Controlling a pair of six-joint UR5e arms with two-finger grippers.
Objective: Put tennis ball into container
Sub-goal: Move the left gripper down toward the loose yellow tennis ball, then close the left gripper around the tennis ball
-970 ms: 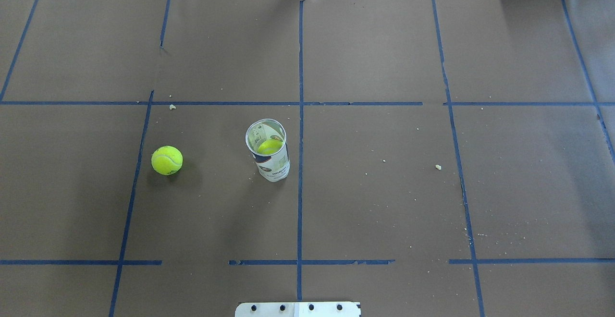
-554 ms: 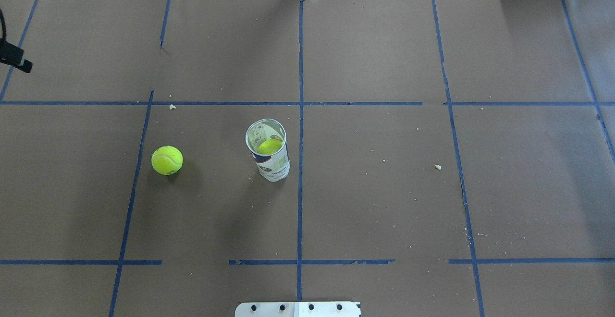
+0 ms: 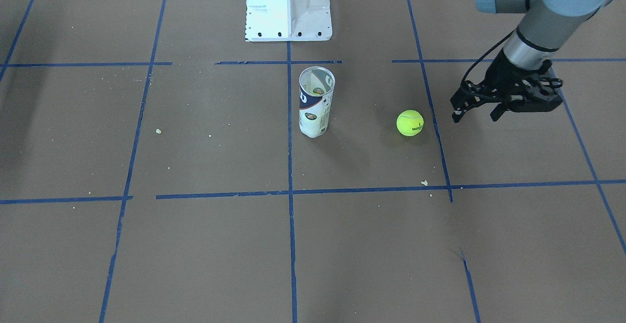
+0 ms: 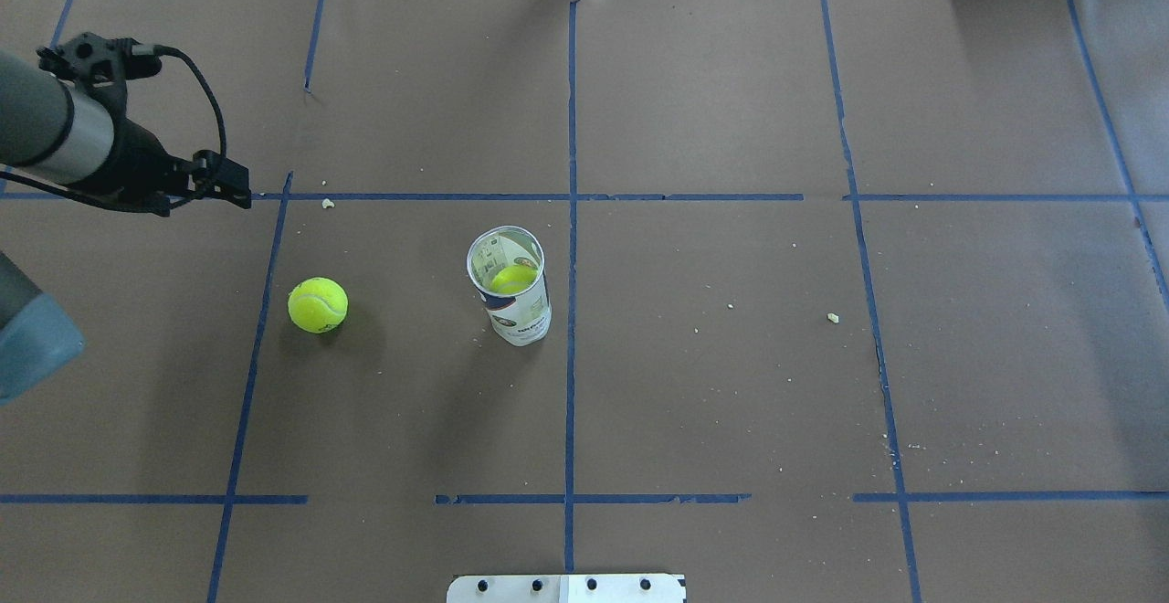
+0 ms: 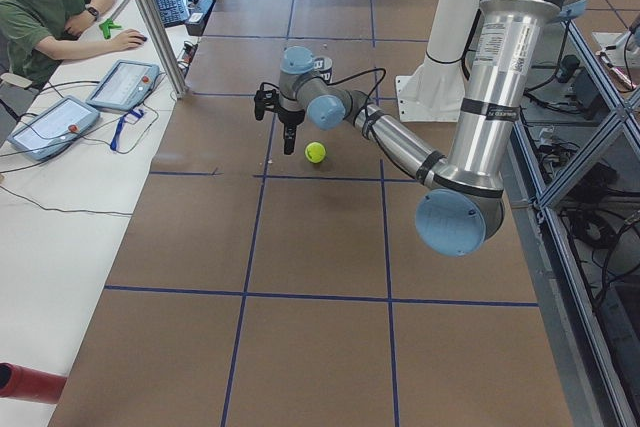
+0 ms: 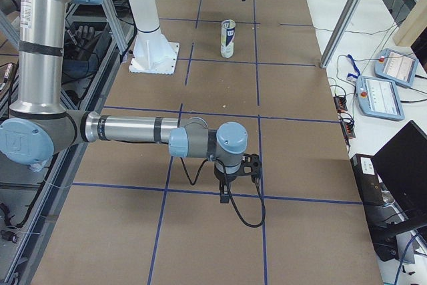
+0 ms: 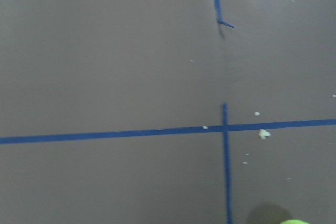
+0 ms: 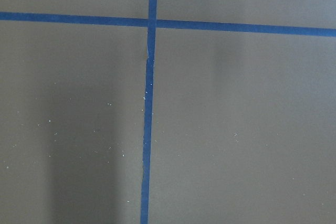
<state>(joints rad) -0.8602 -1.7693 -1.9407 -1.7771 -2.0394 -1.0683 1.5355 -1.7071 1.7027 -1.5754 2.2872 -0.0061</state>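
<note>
The yellow-green tennis ball [image 4: 317,304] lies on the brown table, left of the container [image 4: 517,311]; the front view also shows the ball [image 3: 410,123]. The container [image 3: 315,103] is a clear can with a white and navy label. It stands upright and open-topped, with another yellow ball [image 4: 513,280] inside. My left gripper [image 3: 477,114] hovers open and empty, a short way beyond the loose ball. In the overhead view the left gripper [image 4: 224,190] is up and to the ball's left. My right gripper [image 6: 230,193] shows only in the right side view, far from both; it is empty, but I cannot tell whether it is open.
Blue tape lines [image 4: 571,219] divide the brown table cover into squares. The white robot base [image 3: 288,7] stands behind the can. An operator [image 5: 45,12] sits at a desk with tablets beyond the table's far edge. Small crumbs [image 4: 833,317] are scattered about.
My left arm has come in from the overhead view's left edge toward the loose ball. The ball and the can have not moved.
</note>
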